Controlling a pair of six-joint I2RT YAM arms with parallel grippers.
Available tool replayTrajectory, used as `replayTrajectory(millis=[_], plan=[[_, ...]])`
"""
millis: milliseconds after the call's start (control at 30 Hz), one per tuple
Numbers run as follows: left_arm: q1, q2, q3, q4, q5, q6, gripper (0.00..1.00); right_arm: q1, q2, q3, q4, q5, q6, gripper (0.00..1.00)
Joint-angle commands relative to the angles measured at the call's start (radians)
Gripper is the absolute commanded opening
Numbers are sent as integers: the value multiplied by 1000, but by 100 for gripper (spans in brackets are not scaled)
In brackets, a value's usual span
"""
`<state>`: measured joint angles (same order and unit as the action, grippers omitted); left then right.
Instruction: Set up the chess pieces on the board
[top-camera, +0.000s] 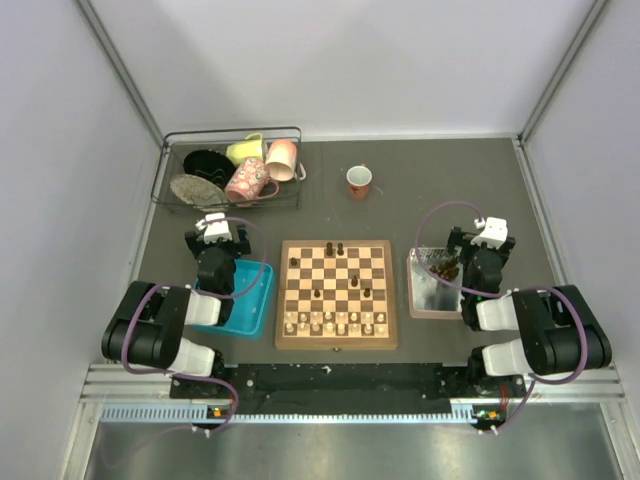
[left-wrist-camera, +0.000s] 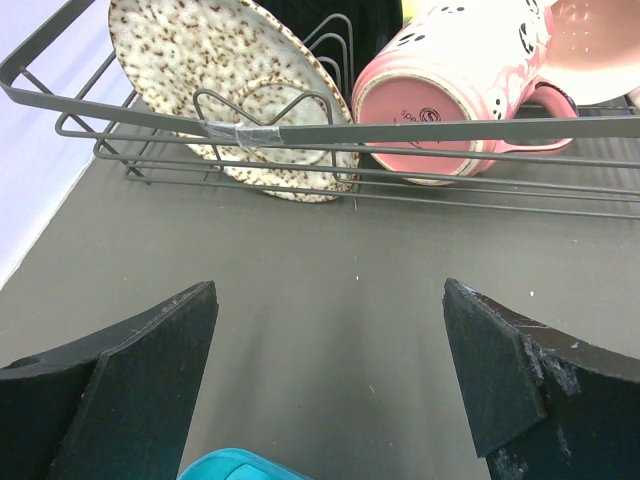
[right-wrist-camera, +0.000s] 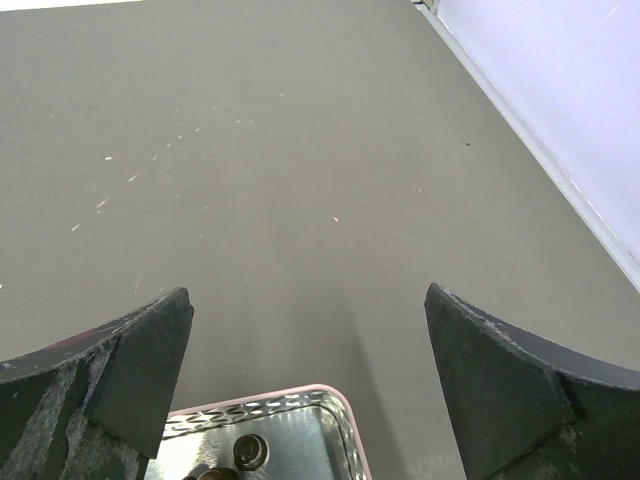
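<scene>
The board (top-camera: 336, 340) lies in the middle of the table. A few dark chess pieces (top-camera: 334, 247) stand scattered on its far and middle squares, and pale chessmen fill its near rows. More dark chess pieces (top-camera: 445, 268) lie in a silver pink-rimmed tray (top-camera: 428, 300) right of the board; at least two dark pieces show in the right wrist view. My right gripper (top-camera: 489, 233) (right-wrist-camera: 305, 345) hangs open over that tray's far right corner (right-wrist-camera: 335, 398), holding nothing. My left gripper (top-camera: 214, 228) (left-wrist-camera: 330, 340) is open and bare over the table, beyond a blue tray (top-camera: 245, 305).
A wire dish rack (top-camera: 228, 172) (left-wrist-camera: 350, 128) stands at the back left, just ahead of the left gripper. It holds a speckled plate (left-wrist-camera: 230, 90), a pink mug (left-wrist-camera: 450, 90) and other cups. A red cup (top-camera: 359, 182) stands behind the board. The blue tray's corner (left-wrist-camera: 225, 465) shows below the left fingers.
</scene>
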<state>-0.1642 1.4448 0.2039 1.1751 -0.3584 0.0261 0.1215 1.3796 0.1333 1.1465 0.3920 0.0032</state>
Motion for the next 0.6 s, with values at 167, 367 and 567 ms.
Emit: replayTrajectory(millis=[167, 367, 567], plan=[[8, -1, 23, 63, -7, 1, 99, 7, -2, 28, 59, 4, 12, 99], [9, -23, 3, 86, 82, 38, 99, 7, -1, 26, 61, 4, 12, 99], [-24, -297, 164, -498, -87, -24, 98, 6, -2, 28, 59, 2, 11, 99]])
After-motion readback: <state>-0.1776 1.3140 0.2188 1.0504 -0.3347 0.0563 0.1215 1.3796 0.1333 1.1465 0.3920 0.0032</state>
